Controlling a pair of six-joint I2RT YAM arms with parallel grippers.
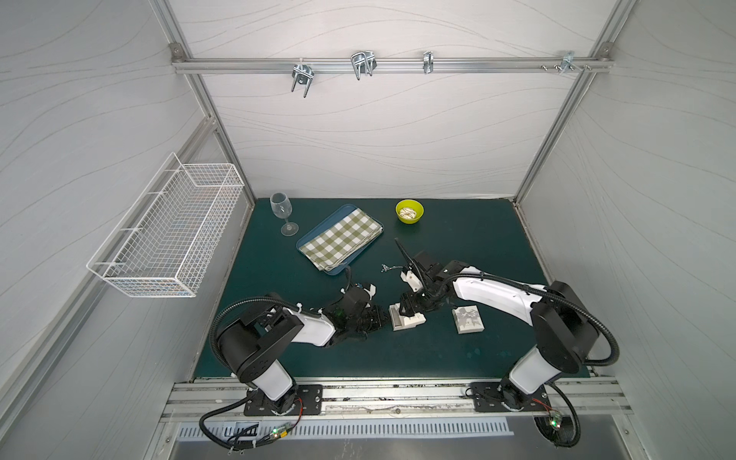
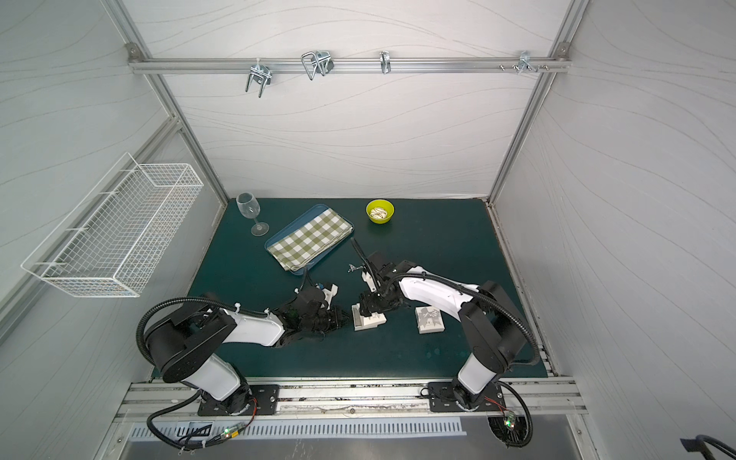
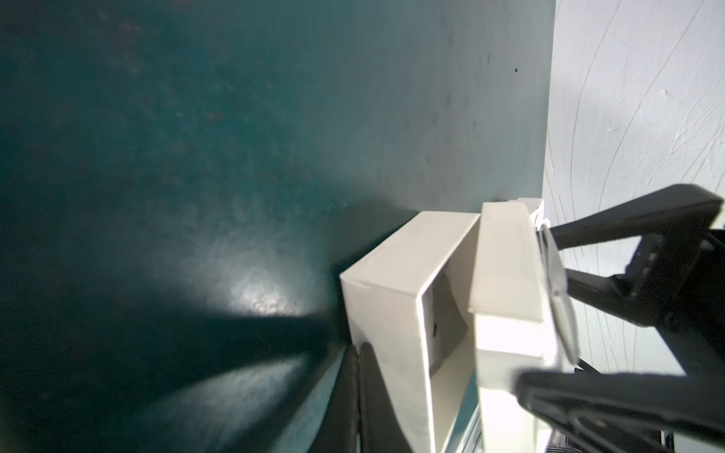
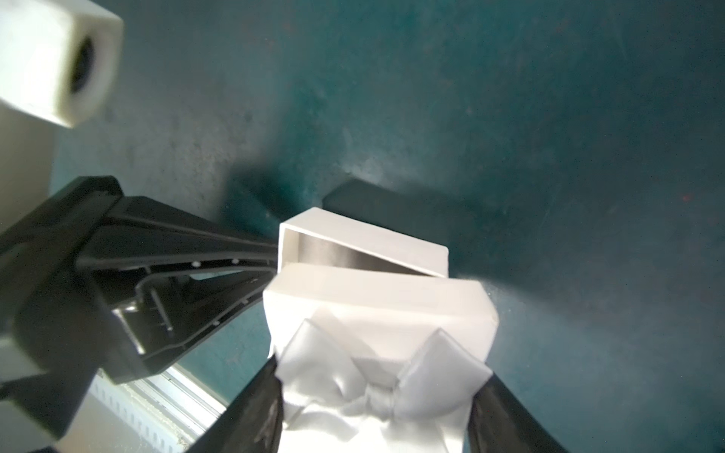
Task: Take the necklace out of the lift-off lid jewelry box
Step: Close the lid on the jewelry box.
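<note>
The right gripper (image 4: 376, 376) has its jaws closed on the white, bow-topped lid (image 4: 376, 298), which is tilted and shifted off the box (image 4: 365, 241). The uncovered strip of the box shows a grey inner wall. The left gripper (image 3: 359, 353) has its jaws pressed together, tips against the box's outer side wall. The necklace (image 1: 385, 268) lies on the worktop (image 1: 458, 239) behind the box, beside the right wrist, a short strand running crosswise and too small to read further. A patterned box (image 1: 469, 319) sits on the right arm's side. Further back, a tray (image 1: 333, 273) carries a checked cloth (image 1: 342, 239), and a bowl (image 1: 410, 220) holds pale pieces. Bare worktop runs from the box to the front edge.
</note>
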